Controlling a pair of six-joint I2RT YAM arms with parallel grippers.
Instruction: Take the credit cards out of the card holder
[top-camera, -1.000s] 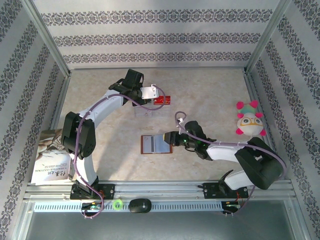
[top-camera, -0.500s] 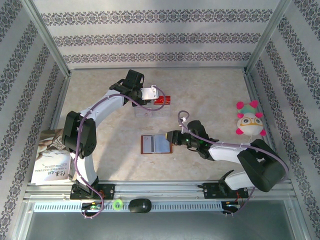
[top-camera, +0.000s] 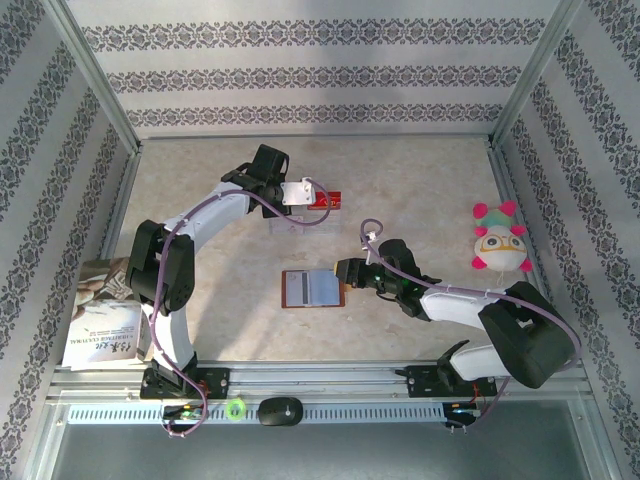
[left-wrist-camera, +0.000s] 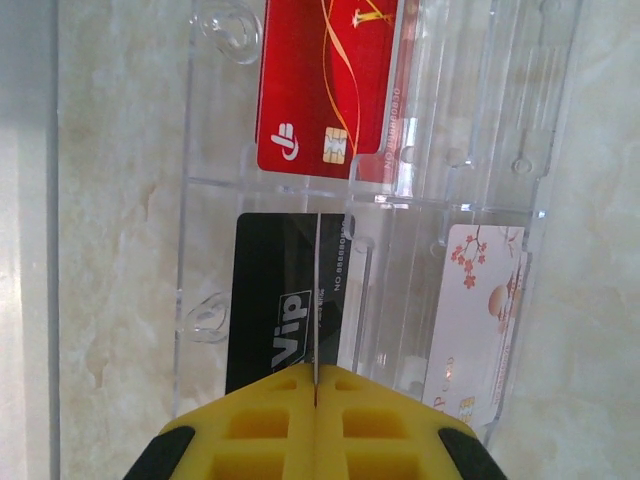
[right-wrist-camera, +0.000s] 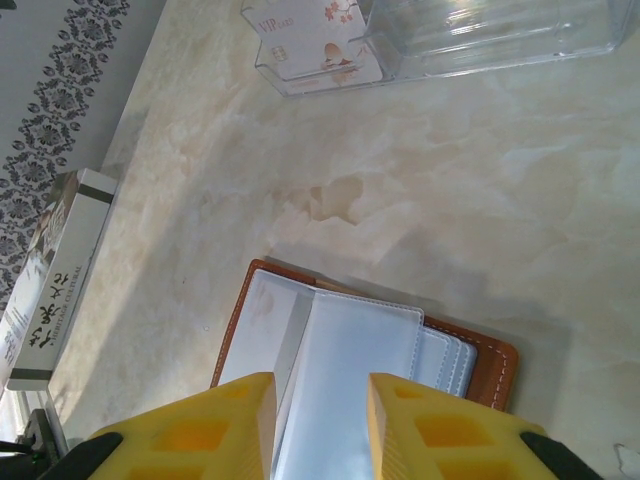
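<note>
Top external view: the clear tray (top-camera: 287, 226) sits with the open wallet (top-camera: 312, 288) well apart on its near side. The red card (left-wrist-camera: 325, 80) and black card (left-wrist-camera: 265, 300) lie inside the tray, but another card is still in the left gripper. The left gripper (left-wrist-camera: 315, 375), fingers pressed together, hangs over the tray. The right gripper (right-wrist-camera: 320, 385), narrowly parted, straddles the wallet. Next, the left should release its card into the tray.

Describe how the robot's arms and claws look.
The left arm and right arm have white links between chunky black joints, each carrying a lilac cable. The left claw and right claw have blocky yellow fingers with recessed pockets and black bases.
</note>
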